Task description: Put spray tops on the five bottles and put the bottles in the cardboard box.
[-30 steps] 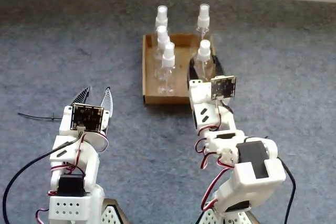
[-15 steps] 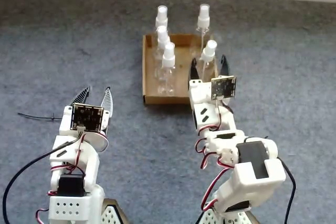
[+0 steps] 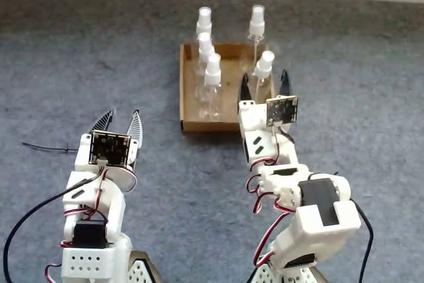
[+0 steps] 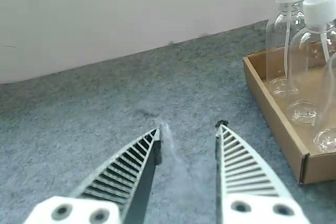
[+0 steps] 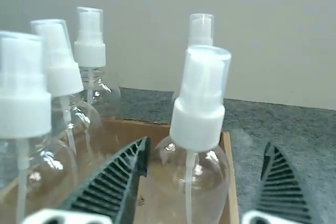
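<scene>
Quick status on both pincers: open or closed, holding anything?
Left pincer: open, empty, over the carpet.
Right pincer: open, fingers either side of a capped bottle standing in the cardboard box, not gripping it.

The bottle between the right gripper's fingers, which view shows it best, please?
The right wrist view: the bottle stands close up, cap and body, inside the open right gripper. The high view shows it small, from above. In the left wrist view I cannot tell it from other bottles.

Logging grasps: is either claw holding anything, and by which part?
Nothing is held. The right claw stands open around a bottle, not clamping it; the left claw is open and empty.
</scene>
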Motion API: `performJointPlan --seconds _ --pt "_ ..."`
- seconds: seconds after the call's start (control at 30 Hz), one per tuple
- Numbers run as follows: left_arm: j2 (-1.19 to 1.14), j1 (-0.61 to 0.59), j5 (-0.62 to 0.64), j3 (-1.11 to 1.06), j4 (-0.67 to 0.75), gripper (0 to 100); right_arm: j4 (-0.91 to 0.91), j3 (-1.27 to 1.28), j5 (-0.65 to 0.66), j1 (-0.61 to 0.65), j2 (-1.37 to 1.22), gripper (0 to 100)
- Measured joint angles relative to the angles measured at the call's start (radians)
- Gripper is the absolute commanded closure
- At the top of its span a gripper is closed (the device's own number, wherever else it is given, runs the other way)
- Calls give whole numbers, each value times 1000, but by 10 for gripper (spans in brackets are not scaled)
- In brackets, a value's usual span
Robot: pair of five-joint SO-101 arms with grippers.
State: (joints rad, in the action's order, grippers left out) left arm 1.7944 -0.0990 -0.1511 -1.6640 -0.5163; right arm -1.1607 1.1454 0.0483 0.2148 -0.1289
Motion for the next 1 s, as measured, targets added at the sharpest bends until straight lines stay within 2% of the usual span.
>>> performJointPlan --seconds 0.1,0.73,0.9,1.0 --pt "0 0 0 0 0 836 0 0 0 0 0 625" --pt "0 0 0 0 0 836 0 0 0 0 0 618" --pt "0 0 0 0 0 836 0 0 0 0 0 546" --pt "0 0 0 0 0 836 0 0 0 -2 0 543"
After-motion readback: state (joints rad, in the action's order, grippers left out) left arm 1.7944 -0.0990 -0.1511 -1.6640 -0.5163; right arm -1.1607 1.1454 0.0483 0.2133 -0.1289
